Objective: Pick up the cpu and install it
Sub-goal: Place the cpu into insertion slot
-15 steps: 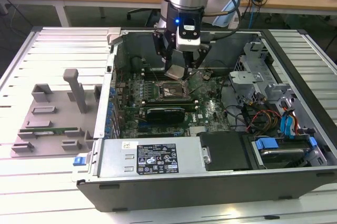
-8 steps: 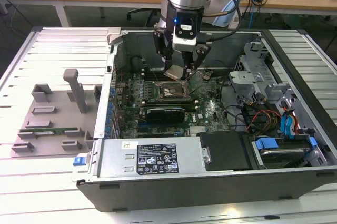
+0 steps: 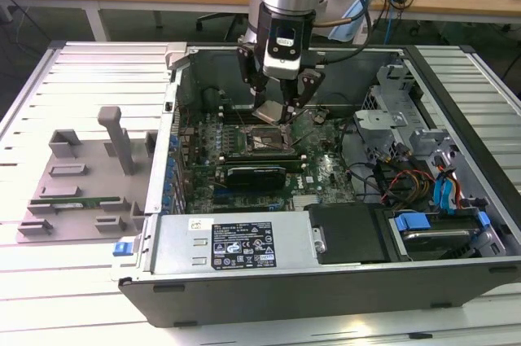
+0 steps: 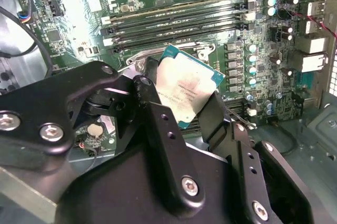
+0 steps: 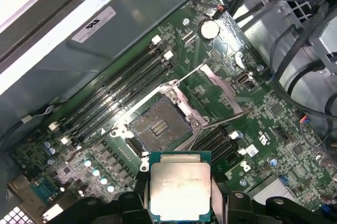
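My gripper (image 3: 278,108) is shut on the cpu (image 3: 270,112), a flat square chip with a silver-grey top and a thin green edge. It hangs tilted inside the open computer case, just above the empty socket (image 3: 262,141) on the green motherboard. In the first wrist view the cpu (image 5: 180,187) sits between the black fingers (image 5: 131,203), short of the open socket (image 5: 159,125) with its bare contact field. In the second wrist view the cpu (image 4: 187,91) is pinched at two opposite edges by the fingers (image 4: 152,110).
The socket's metal load plate (image 5: 221,84) is swung open beside it. Empty memory slots (image 5: 121,92) run along one side. The case holds a silver power supply (image 3: 236,240), a drive cage (image 3: 399,114) and loose cables (image 3: 399,179). A grey fixture (image 3: 81,183) lies at the exterior view's left.
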Action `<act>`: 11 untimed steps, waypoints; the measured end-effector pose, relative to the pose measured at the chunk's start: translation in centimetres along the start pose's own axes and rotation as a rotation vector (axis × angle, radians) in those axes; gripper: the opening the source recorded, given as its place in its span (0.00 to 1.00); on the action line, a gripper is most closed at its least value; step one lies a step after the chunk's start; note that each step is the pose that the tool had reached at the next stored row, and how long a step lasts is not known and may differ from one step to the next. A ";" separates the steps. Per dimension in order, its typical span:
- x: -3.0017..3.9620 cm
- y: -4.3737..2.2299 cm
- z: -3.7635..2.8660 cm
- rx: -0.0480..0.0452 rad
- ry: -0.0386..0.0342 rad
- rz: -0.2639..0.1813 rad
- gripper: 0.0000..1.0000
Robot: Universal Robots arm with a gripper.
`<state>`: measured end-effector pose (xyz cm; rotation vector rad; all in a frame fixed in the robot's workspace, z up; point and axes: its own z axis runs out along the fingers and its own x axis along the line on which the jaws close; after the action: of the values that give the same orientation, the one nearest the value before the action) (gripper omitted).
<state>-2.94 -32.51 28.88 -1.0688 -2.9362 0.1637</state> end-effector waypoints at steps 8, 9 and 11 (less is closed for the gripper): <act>0.00 0.00 0.01 0.0036 0.0034 0.052 0.55; 0.00 0.00 0.01 0.0040 0.0039 0.059 0.55; 0.00 0.00 0.01 0.0048 0.0048 0.072 0.55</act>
<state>-2.94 -32.51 28.87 -1.1734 -2.8931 0.1686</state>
